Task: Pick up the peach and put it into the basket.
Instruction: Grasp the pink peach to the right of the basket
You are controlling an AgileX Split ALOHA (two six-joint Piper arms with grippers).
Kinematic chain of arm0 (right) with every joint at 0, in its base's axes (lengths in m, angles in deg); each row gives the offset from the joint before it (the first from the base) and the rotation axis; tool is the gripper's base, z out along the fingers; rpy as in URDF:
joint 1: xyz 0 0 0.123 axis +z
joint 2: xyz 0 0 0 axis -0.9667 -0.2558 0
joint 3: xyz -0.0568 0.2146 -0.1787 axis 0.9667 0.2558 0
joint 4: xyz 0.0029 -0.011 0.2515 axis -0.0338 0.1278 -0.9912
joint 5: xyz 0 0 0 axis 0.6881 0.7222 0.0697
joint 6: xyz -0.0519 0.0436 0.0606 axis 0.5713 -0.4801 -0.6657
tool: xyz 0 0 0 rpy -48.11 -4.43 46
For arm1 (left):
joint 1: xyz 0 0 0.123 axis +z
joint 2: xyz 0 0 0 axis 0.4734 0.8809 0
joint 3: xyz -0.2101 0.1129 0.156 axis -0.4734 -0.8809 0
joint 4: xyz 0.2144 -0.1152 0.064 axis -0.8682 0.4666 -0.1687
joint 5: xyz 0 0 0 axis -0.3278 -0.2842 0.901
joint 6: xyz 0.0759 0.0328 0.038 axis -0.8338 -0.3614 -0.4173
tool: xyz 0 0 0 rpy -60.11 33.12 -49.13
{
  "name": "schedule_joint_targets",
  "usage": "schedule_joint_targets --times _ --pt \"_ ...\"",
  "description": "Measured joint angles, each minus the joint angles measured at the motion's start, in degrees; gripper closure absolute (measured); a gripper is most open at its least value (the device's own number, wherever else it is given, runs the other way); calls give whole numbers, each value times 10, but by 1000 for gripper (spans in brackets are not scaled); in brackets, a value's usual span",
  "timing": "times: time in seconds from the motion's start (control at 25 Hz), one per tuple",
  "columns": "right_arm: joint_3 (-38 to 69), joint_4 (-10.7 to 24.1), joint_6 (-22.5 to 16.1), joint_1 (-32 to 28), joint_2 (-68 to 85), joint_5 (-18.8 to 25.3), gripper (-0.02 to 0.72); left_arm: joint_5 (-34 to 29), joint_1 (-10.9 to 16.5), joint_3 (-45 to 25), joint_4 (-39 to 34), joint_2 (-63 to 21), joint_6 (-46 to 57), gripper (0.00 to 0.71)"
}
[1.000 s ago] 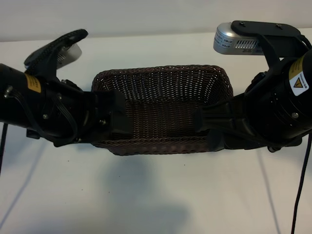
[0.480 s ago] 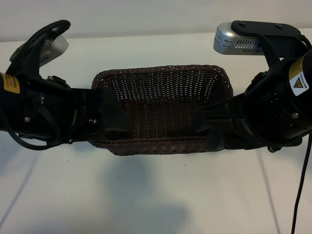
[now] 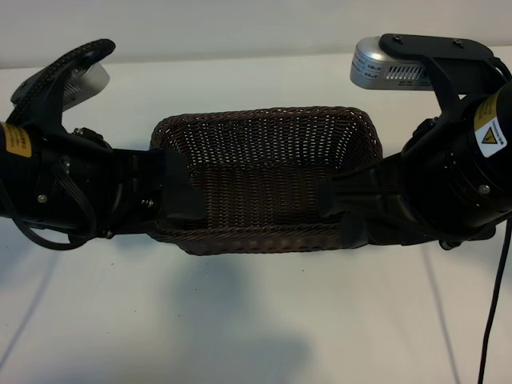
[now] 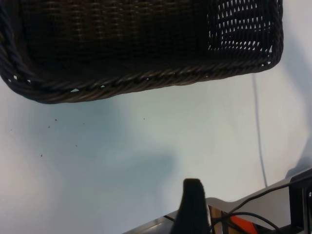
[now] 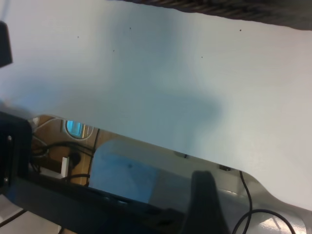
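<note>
Dark woven basket (image 3: 264, 180) in the middle of the white table (image 3: 256, 320), my left gripper (image 3: 184, 196) over its left end, my right gripper (image 3: 328, 196) over its right end, both spread wide and holding nothing, peach nowhere visible, basket interior bare.

I see the basket (image 3: 268, 172) in the middle of the white surface (image 3: 256, 320), standing upright with its long side across my view. It is dark brown woven wicker, rectangular with rounded corners, sloping sides and a braided rim. Its ends at 9 and 3 o'clock are partly hidden. I cannot find the peach anywhere.
</note>
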State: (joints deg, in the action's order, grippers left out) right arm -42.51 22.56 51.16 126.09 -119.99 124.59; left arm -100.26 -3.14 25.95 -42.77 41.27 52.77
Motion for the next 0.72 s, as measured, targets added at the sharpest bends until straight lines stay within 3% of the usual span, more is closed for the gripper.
schedule_joint_targets --times 0.72 --pt "0 0 0 0 0 0 196 10 0 0 3 0 -2 147"
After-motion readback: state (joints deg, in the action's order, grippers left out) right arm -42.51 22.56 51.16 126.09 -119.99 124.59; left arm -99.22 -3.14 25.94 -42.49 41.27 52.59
